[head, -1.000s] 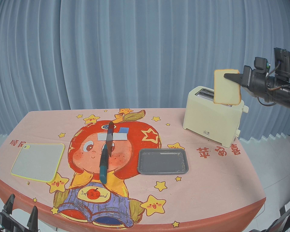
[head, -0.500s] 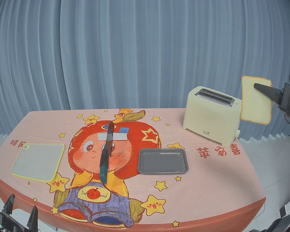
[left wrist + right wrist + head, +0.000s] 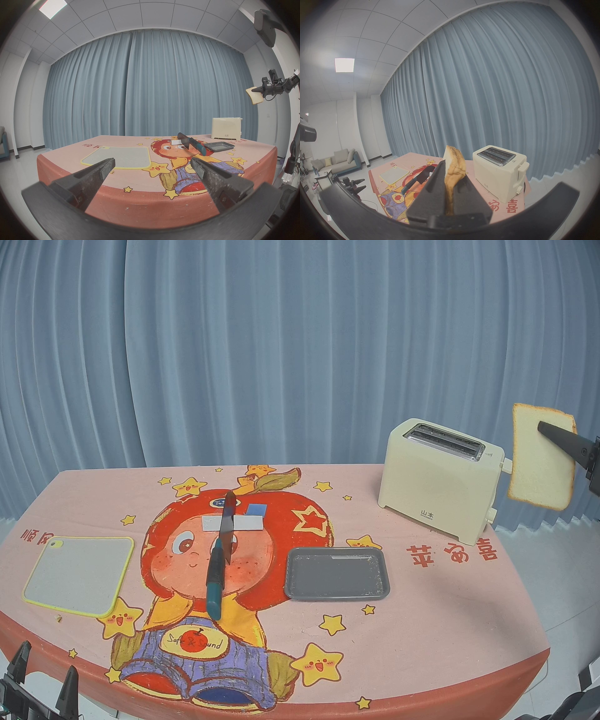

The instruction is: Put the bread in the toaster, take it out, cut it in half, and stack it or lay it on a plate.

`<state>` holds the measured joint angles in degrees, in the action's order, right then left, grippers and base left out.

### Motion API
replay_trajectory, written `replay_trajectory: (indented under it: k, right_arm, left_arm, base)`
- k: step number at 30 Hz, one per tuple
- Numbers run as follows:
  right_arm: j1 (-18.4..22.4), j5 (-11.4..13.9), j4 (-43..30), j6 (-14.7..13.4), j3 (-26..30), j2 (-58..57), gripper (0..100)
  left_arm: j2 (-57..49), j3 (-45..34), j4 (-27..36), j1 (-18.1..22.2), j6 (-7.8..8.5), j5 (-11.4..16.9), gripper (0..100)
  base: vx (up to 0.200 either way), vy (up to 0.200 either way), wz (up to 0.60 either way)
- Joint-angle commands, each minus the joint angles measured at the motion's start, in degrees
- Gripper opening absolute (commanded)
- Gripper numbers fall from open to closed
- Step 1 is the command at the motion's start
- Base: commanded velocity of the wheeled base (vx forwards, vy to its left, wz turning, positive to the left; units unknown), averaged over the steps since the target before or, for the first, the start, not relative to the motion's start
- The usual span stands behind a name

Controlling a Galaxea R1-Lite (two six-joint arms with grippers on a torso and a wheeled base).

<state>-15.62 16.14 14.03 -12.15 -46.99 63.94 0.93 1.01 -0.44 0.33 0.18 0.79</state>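
Two fingers stand spread wide on the left gripper, off the near left corner of the table. A cutting board lies by the left edge, a knife near the middle, a grey plate just right of it, the toaster at the far right corner. Beyond the right edge, the right gripper holds the bread upright in mid-air, fingers clamped on it.

1 bread slice; 1 toaster; 1 knife; 1 plate; 1 cutting bd.
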Motion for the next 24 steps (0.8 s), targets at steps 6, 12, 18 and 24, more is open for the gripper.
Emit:
replay_trajectory:
  k: [6,12,18,24]
  right_arm:
    - [-0.03,0.03,-0.06,0.20,1.29,-2.94,0]
    - [-0.12,0.03,-0.06,0.20,2.96,-4.26,0]
    - [-0.03,-0.06,-0.23,1.26,3.66,-4.70,0]
    - [-0.12,-0.14,-0.14,1.43,7.71,-6.72,0]
  left_arm:
    - [-0.93,-1.01,0.00,0.02,-0.01,0.00,100]
    - [-0.93,-1.01,0.09,0.02,-0.01,-0.09,100]
    - [-0.93,-1.01,0.09,0.02,-0.01,-0.18,100]
    - [-0.93,-1.01,0.18,0.02,-0.01,-0.09,100]
  base:
    - [0.000,0.000,0.00]
    - [0.000,0.000,0.00]
    - [0.000,0.000,0.00]
    - [0.000,0.000,0.00]
